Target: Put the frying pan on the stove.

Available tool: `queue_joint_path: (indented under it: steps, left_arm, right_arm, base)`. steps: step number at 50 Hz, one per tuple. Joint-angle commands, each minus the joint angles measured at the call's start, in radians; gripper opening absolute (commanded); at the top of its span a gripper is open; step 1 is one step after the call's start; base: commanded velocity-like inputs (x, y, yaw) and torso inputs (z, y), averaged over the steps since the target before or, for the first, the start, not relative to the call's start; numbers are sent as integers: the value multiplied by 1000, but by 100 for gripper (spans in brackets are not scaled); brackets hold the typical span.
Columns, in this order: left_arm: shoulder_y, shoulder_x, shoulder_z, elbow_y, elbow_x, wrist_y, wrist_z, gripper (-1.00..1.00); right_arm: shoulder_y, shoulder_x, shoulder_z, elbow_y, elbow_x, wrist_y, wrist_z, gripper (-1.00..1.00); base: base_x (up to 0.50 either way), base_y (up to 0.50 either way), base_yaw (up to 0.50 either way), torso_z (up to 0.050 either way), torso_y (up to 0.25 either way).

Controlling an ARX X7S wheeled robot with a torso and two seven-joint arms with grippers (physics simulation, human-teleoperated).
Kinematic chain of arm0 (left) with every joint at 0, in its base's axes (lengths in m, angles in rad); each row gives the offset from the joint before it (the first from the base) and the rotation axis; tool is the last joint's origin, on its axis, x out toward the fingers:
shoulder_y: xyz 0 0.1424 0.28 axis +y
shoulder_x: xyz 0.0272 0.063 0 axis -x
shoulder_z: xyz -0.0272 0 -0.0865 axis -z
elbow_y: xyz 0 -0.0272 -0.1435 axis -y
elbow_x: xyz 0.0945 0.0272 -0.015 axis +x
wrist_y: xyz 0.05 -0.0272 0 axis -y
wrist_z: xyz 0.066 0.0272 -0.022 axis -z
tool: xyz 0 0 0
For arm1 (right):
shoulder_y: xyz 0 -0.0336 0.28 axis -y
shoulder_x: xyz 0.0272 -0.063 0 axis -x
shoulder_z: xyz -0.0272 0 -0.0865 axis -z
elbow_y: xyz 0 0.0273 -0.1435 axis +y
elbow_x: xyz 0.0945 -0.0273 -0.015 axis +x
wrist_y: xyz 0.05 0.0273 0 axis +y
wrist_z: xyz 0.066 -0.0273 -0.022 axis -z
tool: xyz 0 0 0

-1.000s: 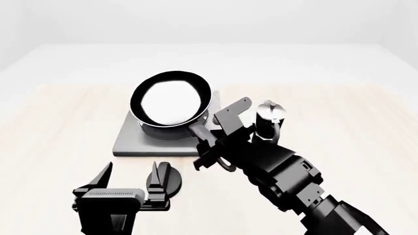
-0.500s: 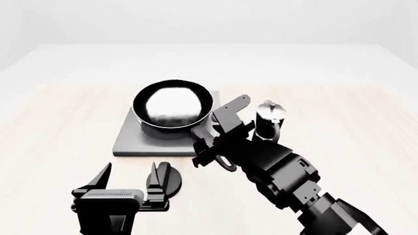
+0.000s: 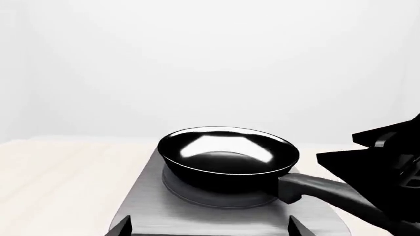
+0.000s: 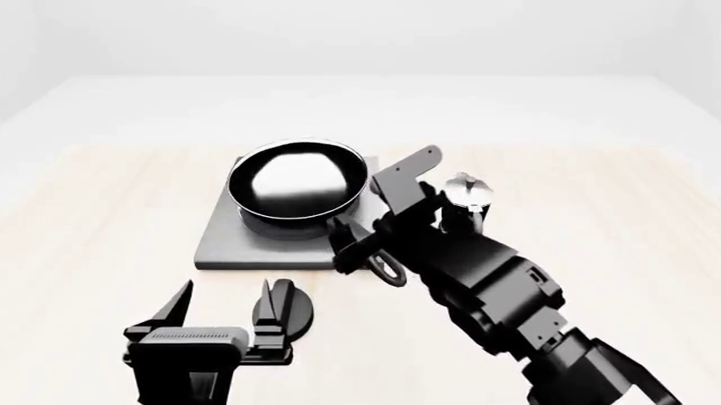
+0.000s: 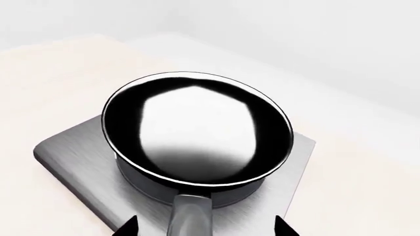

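Your right gripper: black two-fingered pincer on the jointed arm, jaws now spread either side of the pan handle; a second ago they were clamped on it with the pan tilted up, so you have let go. In the right wrist view both fingertips sit wide of the handle with stove plate visible between each tip and the handle, no contact apparent. Your left gripper: black pincer, jaws parted, holding nothing, parked near the front of the pale wooden table just beside a small round black knob; unchanged over the last second. The stove: flat square grey metal plate with a dark ringed burner, resting on the table, position unchanged. The frying pan: round shallow glossy black pan with a mirror-bright inside and long black handle; a second ago its rim was canted toward the camera, half a second ago it was levelling, and it now sits flat on the burner ring, roughly centred, handle pointing back toward your right arm, as the left wrist view confirms. A small black-and-silver moka pot: upright, just beyond your right wrist, undisturbed. Judgement: placement looks complete; what remains for you is a clean withdrawal without snagging the handle's loop end or brushing the pot.
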Motion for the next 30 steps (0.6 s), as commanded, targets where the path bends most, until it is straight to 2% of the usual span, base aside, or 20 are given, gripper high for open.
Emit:
queue_joint_path:
  steps: [1,11,30]
  left_arm:
    - [-4,-1,4,3,1,-3,-3,100]
    - [-19,-9,0,25,-3,-25,-14,100]
    - [-17,-29,-3,98,4,-48,-39,100]
  right_arm:
    - [-16,27,20,-73,19,6,25,100]
    - [-75,88,67,-235,26,-45,102,100]
    - [-368,258,147,-643,-81,-232,382,100]
  base:
    - [0,0,0,0,0]
    - [0,0,0,0,0]
    - [0,0,0,0,0]
